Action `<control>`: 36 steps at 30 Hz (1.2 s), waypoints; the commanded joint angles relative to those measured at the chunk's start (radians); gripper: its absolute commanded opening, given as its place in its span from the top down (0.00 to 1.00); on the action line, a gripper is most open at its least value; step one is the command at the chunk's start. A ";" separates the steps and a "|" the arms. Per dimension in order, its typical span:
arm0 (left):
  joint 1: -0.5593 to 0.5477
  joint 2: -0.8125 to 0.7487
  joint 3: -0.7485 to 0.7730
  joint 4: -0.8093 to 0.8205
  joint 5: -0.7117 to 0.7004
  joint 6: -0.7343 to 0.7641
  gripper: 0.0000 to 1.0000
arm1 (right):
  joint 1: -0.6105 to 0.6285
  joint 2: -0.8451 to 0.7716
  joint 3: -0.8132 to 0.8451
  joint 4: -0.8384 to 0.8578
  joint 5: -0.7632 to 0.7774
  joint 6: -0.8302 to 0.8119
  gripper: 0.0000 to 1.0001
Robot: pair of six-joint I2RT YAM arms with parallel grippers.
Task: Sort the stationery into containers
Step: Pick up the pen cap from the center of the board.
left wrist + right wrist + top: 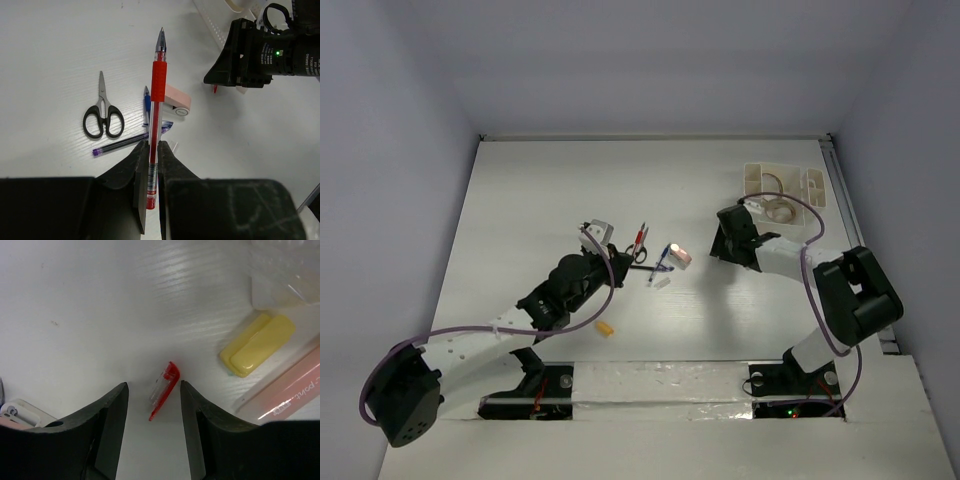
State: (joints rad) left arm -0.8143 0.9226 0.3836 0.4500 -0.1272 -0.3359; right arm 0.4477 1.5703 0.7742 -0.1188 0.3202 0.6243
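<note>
— Mid-table, round the left gripper (153,149): what's lying about?
— Flat on the table (55,45), off to its left, black-handled scissors (102,112), blades pointing away. Close by the held pen's shaft, a blue pen (146,104). Crosswise behind it, a purple-inked pen (120,144). Just to the right, a pink block (176,100) with a white end. Nothing stands between the gripper and these.
— And the gripper itself?
— Jaws pinched tight on the red pen (158,95) near its back end, tip pointing forward. The pen is clear of the table.
— Right side?
— The right gripper (152,386) stands well open with nothing in it. A red-and-clear pen cap (162,390) lies on the table between its fingers, with a bare gap on either side. To the right, a yellow block (257,345) sits beside a pink packet (295,390) with print on it.
— Containers?
— The white organiser (750,178) is at the table's far right, just beyond the right gripper. A beige tape roll (782,208) lies in its wide compartment.
— Anything unclear?
— The pink packet runs out of frame and its print is only partly readable. A pale object (17,412) sits half behind one finger of the right gripper. There's a clear blurred shape (285,285) at the upper right of the right wrist view; can't name it.
</note>
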 commanded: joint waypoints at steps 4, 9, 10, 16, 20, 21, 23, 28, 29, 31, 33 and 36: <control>-0.003 0.010 0.000 0.073 0.009 0.017 1.00 | 0.011 0.062 0.043 0.018 0.043 -0.011 0.52; -0.003 0.012 0.000 0.073 0.003 0.018 1.00 | 0.011 0.086 0.059 0.001 0.059 -0.031 0.59; -0.003 0.015 0.001 0.072 0.001 0.018 1.00 | 0.011 0.088 0.057 -0.002 0.060 -0.032 0.60; -0.003 0.016 0.003 0.072 0.003 0.020 1.00 | 0.011 0.079 0.054 -0.022 0.074 -0.040 0.69; -0.003 0.016 0.001 0.069 0.001 0.020 1.00 | 0.011 0.073 0.062 -0.045 0.086 -0.046 0.79; -0.003 0.016 0.001 0.069 0.001 0.020 1.00 | 0.011 0.071 0.062 -0.047 0.085 -0.046 0.82; -0.003 0.016 0.001 0.070 0.001 0.020 1.00 | 0.011 0.059 0.063 -0.044 0.080 -0.049 0.87; -0.003 0.031 0.001 0.081 0.014 0.020 1.00 | 0.011 0.016 0.076 -0.030 0.066 -0.070 1.00; -0.003 0.042 0.000 0.085 0.021 0.018 1.00 | 0.011 -0.022 0.076 -0.009 0.051 -0.078 1.00; -0.003 0.050 -0.002 0.107 0.052 0.008 1.00 | 0.011 -0.070 0.073 0.014 0.036 -0.095 1.00; -0.012 0.056 -0.002 0.119 0.067 -0.009 1.00 | 0.011 -0.162 0.065 0.062 -0.001 -0.110 1.00; -0.013 0.061 0.018 0.147 0.109 -0.046 1.00 | 0.011 -0.277 0.054 0.108 -0.081 -0.112 1.00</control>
State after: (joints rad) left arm -0.8188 0.9863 0.3836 0.5007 -0.0738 -0.3439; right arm 0.4477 1.4223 0.8219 -0.1116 0.3161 0.5369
